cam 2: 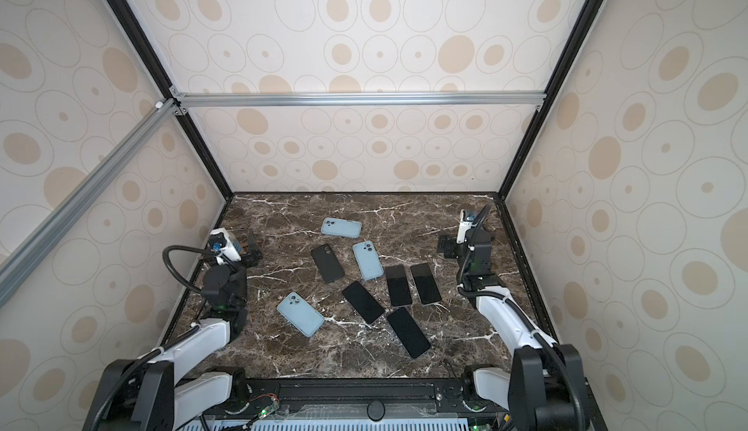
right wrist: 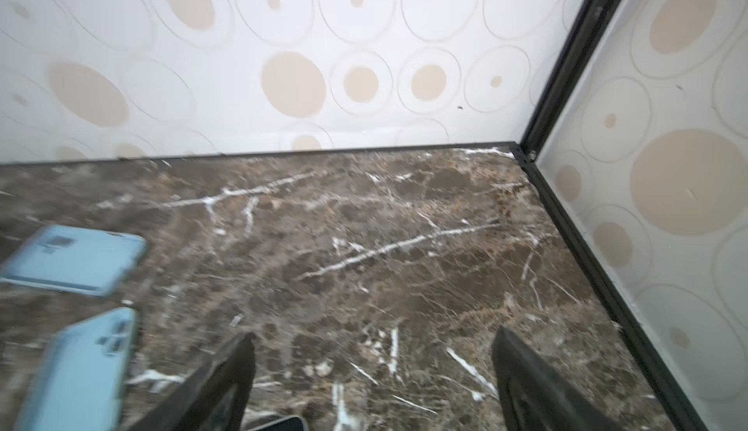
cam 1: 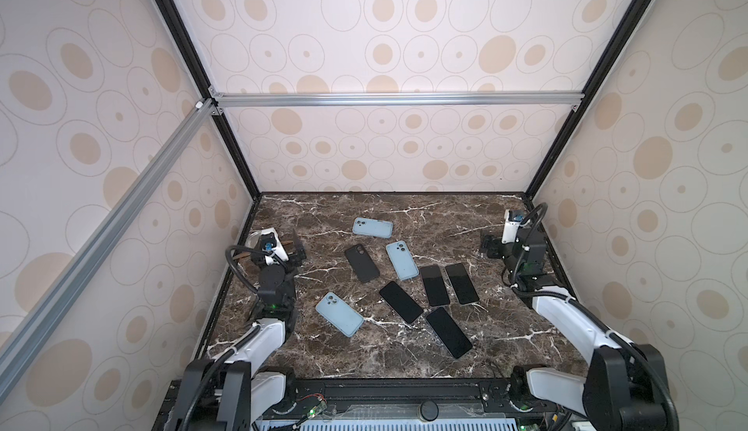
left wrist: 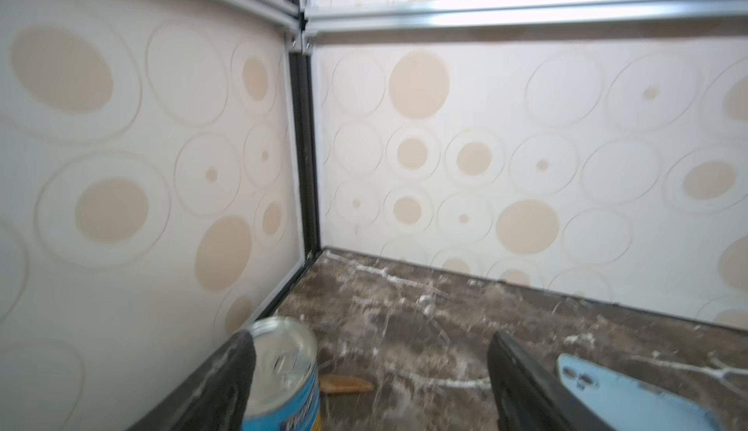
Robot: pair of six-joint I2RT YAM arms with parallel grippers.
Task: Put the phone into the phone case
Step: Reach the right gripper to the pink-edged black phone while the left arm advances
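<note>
Jaws wide and empty, left tool and right tool flank the bench, both moving fast, clear of the work: four bare black phones lie mid-bench beside blue cases

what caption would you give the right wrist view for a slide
Open right gripper over the marble table, nothing between its jaws, two light blue phone cases lying nearby
</note>
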